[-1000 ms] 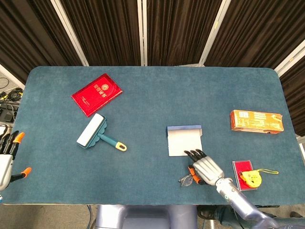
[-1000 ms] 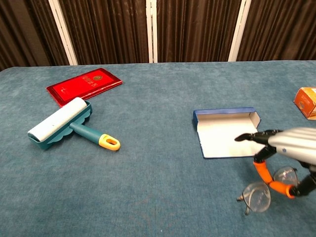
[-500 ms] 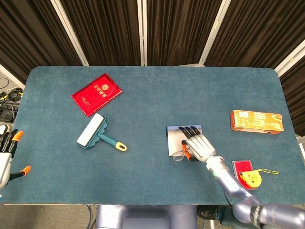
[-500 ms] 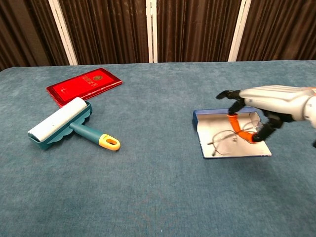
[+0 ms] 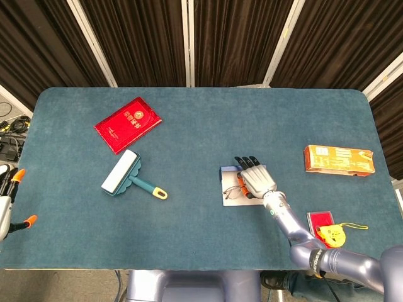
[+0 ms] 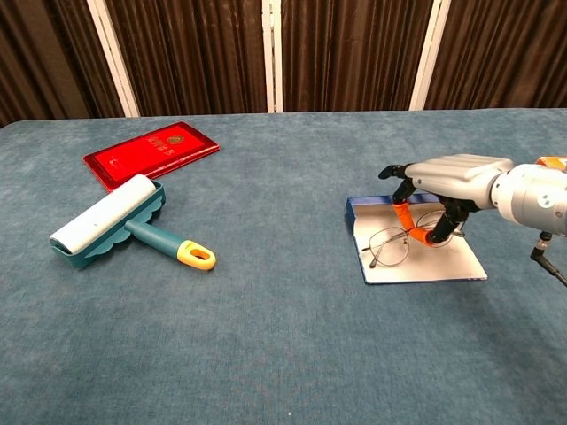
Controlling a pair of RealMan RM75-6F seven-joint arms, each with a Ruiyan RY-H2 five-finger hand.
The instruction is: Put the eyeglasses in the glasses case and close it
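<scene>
Eyeglasses (image 6: pixel 396 242) over the open glasses case (image 6: pixel 461 268), not yet let go.

Risk judged here: released askew, with one lens hanging past the case's left edge, so a lid folded over could pinch the frame or fail to shut; could also snag a temple on the orange fingertips (image 6: pixel 400 212) on withdrawal and get dragged back out. Right hand (image 6: pixel 443 181) seen palm-down above the rear of the case, arm reaching in from the right, thumb and a finger pinched on the frame at the bridge, other fingers arched forward. In the head view, same hand (image 5: pixel 254 178) covering the case's right half, glasses (image 5: pixel 234 190) lying across the white interior. Left hand (image 5: pixel 7 201) parked at the table's left edge, fingers apart, holding nothing.
</scene>
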